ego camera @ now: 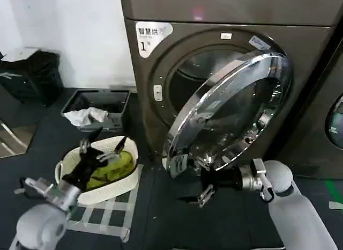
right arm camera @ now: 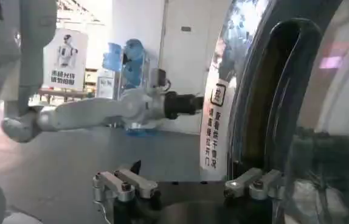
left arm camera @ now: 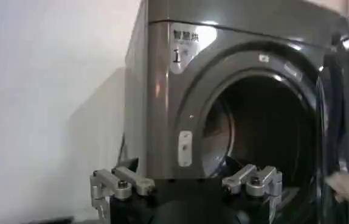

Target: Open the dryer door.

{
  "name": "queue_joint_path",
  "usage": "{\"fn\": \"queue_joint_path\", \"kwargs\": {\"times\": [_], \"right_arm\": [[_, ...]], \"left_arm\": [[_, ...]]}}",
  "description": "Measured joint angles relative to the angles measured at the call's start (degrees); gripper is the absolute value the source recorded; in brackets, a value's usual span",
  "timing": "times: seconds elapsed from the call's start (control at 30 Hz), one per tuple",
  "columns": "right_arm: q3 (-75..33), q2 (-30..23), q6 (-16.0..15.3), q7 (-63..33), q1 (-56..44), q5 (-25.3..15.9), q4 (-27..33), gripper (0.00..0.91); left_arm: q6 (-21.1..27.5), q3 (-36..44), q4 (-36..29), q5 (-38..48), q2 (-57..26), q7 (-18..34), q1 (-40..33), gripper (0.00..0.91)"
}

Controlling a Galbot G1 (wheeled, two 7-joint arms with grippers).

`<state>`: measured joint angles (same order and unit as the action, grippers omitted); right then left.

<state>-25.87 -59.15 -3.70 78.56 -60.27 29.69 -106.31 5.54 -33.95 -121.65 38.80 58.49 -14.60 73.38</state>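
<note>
Two end effectors are in view, and the right end effector (ego camera: 206, 192) is plainly the nearer to the dryer door (ego camera: 230, 113). It sits just below the door's lower rim, close under the chrome edge, with its fingers spread and nothing between them; the right wrist view confirms this, showing both fingertips (right arm camera: 126, 185) apart and the chrome rim with its white sticker (right arm camera: 214, 125) standing directly ahead of them and rising above. The door itself is already swung partly out from the drum opening (left arm camera: 259, 131), hinged on its far side from the left arm, so its free edge lies above and slightly toward the left arm from the right end effector. Judgement: any further swing calls for a push or hook against that free edge, outward and away from the machine front. The left end effector (ego camera: 102, 148) hovers well apart, over a white basket (ego camera: 126, 180) holding green cloth, fingers likewise spread and empty, facing the open drum from a distance
</note>
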Motion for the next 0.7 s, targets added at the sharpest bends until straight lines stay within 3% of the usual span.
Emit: {"fn": "queue_joint_path", "kwargs": {"times": [0.33,0.7], "right_arm": [[-2.3,1.7,0.5,0.1,-4.0,2.2,-2.6,0.907],[-5.1,3.2,1.6,0.0,-7.4,4.2,-4.1,0.907]], "left_arm": [[-1.5,6.8,4.9,4.5,-6.7,-1.0,-8.4,0.907],[-2.3,14.5,6.2,5.2,-9.2,-1.0,-13.3,0.907]]}}
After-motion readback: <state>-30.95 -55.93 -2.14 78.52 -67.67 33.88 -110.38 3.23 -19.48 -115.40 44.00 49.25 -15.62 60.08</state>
